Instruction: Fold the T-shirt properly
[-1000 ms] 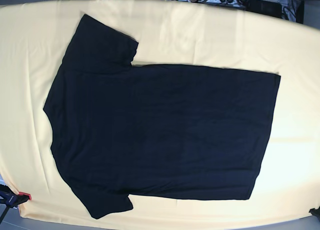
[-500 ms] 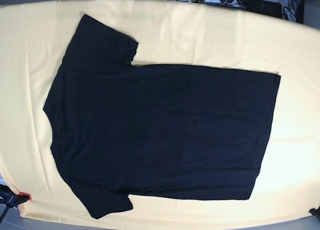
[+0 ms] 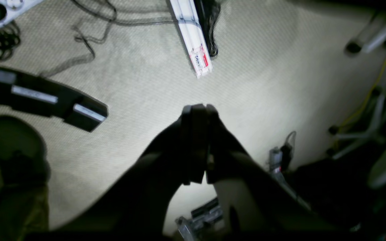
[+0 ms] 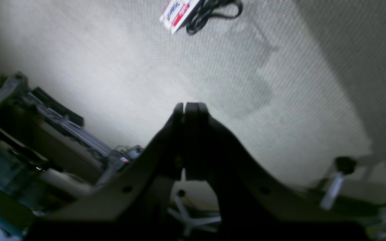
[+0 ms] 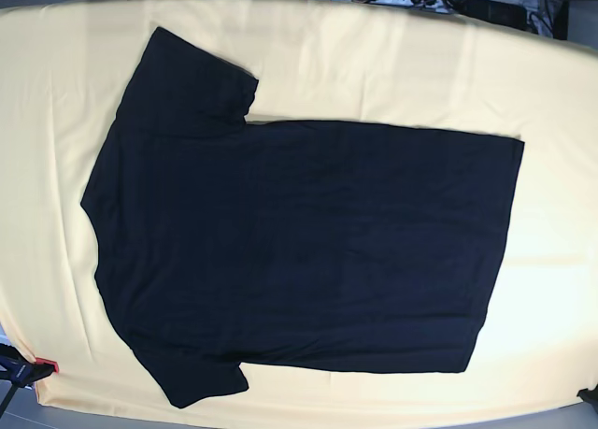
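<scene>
Nothing had shifted: the T-shirt (image 5: 299,242) lay flat and unfolded as before, both the left gripper (image 3: 196,110) and the right gripper (image 4: 189,108) stayed closed and empty over the floor, so folding hadn't begun.

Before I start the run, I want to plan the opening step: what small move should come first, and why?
Probably bring both hands over the table and open them. The T-shirt lies flat and unfolded on the yellow cloth, sleeves spread, while the left hand and right hand are shut, empty and pointing at the floor, away from it.
</scene>
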{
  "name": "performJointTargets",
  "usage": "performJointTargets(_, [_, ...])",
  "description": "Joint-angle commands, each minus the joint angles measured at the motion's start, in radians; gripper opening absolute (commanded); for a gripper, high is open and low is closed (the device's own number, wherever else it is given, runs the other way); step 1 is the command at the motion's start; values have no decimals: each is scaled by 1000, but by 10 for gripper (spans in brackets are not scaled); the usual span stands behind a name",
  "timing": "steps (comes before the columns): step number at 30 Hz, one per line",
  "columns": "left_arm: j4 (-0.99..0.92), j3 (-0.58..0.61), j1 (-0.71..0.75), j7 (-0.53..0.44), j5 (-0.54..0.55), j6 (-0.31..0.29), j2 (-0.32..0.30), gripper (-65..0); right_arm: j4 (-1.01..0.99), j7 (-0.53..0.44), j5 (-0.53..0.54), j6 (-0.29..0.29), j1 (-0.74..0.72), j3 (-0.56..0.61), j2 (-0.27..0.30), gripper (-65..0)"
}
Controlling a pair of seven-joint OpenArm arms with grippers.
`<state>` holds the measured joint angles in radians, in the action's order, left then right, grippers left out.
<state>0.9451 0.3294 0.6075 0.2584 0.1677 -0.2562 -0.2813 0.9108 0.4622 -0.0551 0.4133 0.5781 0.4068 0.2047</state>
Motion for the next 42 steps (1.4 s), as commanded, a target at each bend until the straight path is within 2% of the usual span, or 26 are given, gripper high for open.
performJointTargets(1, [60,9,51,6,6,-13,-27,-650,59,34,39,23,52,1,22,-650])
performJointTargets(3, [179,10,124,13,6,-6,-75,-650,190,72,90,30,129,1,56,-650])
performJointTargets(4, [239,8,159,13,5,19,-100,-650,259,78,95,23,167,1,73,-650])
performJointTargets(7, [422,8,250,58,-5,135,-173,-650,472,78,97,-56,280,0,132,-650])
performJointTargets(10, [602,6,333,104,-58,198,-248,-650,688,108,90,-132,383,-7,200,-650])
performJointTargets(12, [708,-10,389,114,-96,222,-294,-650,816,145,50,-177,445,-14,240,-650])
performJointTargets(15, [854,-79,480,119,-127,224,-357,-650,976,178,-32,-251,534,-32,286,-650])
performJointTargets(19, [1038,-229,592,154,-134,166,-428,-650,1140,188,-88,-298,644,-80,332,-650])
performJointTargets(22, [1171,-357,671,186,-133,143,-461,-650,1249,198,-121,-310,730,-134,362,-650])
performJointTargets(26, [1296,-504,701,188,-98,136,-470,-650,1368,224,-159,-300,731,-215,364,-650])
performJointTargets(28, [1339,-557,701,187,-71,98,-469,-650,1402,256,-161,-302,731,-236,364,-650])
performJointTargets(34, [1368,-619,701,184,-52,83,-470,-650,1445,185,-163,-289,731,-341,364,-650])
performJointTargets(37, [1368,-628,640,184,-64,83,-470,-650,1445,178,-162,-286,731,-425,364,-650])
performJointTargets(39, [1368,-627,603,184,-66,59,-471,-650,1445,144,-142,-249,731,-483,364,-650])
performJointTargets(42, [1368,-627,558,184,-66,-4,-492,-650,1445,70,-43,-166,688,-545,363,-650])
